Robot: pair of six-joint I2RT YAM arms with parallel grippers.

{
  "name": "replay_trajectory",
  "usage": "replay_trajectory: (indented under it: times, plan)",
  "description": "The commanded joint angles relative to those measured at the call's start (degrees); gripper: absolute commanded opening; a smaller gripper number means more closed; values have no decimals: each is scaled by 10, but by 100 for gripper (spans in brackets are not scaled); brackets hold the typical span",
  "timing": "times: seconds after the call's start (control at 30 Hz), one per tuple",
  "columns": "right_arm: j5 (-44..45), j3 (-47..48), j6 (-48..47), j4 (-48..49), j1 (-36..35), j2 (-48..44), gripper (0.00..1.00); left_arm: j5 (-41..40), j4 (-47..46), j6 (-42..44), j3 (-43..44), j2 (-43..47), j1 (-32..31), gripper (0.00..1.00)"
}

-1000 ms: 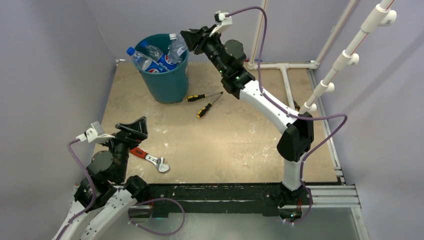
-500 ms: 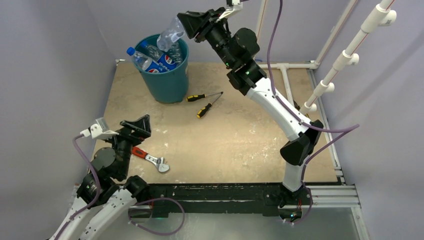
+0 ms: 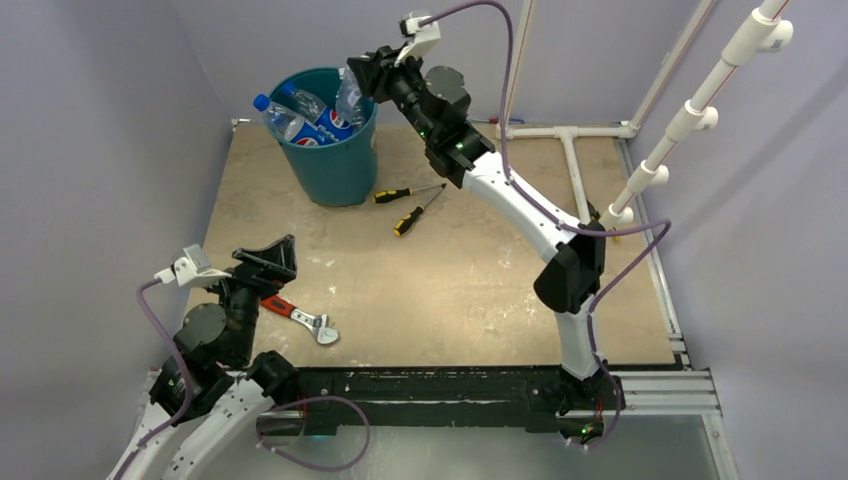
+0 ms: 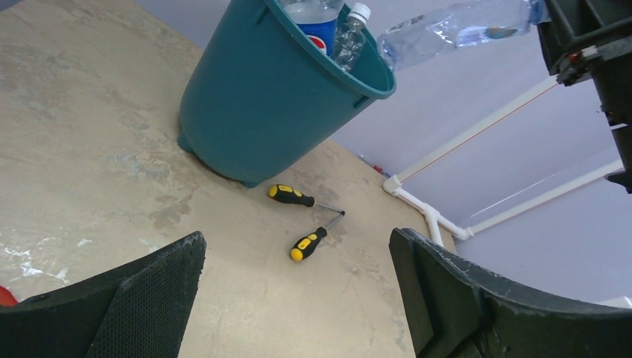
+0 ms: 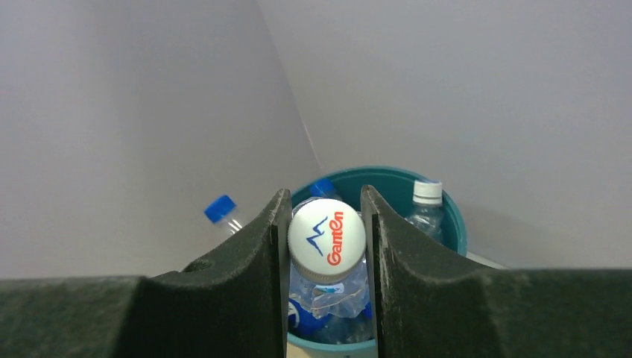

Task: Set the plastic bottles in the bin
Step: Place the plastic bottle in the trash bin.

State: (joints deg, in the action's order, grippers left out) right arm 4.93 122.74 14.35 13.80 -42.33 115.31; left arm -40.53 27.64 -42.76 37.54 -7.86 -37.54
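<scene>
The teal bin [image 3: 338, 170] stands at the table's far left and holds several plastic bottles, among them a Pepsi-labelled one [image 3: 327, 124] and a blue-capped one [image 3: 268, 108] leaning over its left rim. My right gripper [image 3: 362, 76] is shut on the white Ganten cap [image 5: 326, 239] of a clear bottle [image 3: 350, 98], which hangs over the bin's right side. Below it, the right wrist view shows the bin's rim [image 5: 456, 224]. My left gripper [image 3: 266, 258] stands open and empty near the front left, facing the bin [image 4: 268, 112].
Two yellow-and-black screwdrivers [image 3: 408, 192] [image 3: 417, 214] lie just right of the bin. A red-handled wrench [image 3: 300, 318] lies beside the left arm. White pipe framing [image 3: 572, 131] runs along the back right and the right edge.
The right arm lifted the held bottle higher above the bin, then brought it back down over the bin's right side. The left arm shifted only slightly.
</scene>
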Motion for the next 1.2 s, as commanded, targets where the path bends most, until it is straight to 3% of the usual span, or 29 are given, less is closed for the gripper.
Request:
replay_trajectory:
  times: [0.0, 0.47, 0.53, 0.63, 0.67, 0.77, 1.17]
  plan:
    - [21, 36, -44, -3, 1, 23, 0, -9, 17, -10, 30, -35, 2, 94]
    - [-28, -6, -30, -11, -1, 74, 0, 2, 29, -40, 18, -37, 1, 93]
    - [-36, 0, -33, -25, -4, 81, 14, 1, 30, -39, 18, -38, 2, 93]
    - [-41, 9, -28, -44, -7, 88, 55, 2, 31, -39, 19, -40, 2, 93]
    - [-39, 7, -22, -45, -7, 87, 60, 2, 32, -38, 19, -40, 2, 93]
    - [-37, -2, -14, -35, -8, 73, 96, 0, 36, -39, 18, -39, 2, 94]
    - [-15, 0, -5, -45, -8, -7, 99, 3, 33, -41, 18, -42, 1, 94]
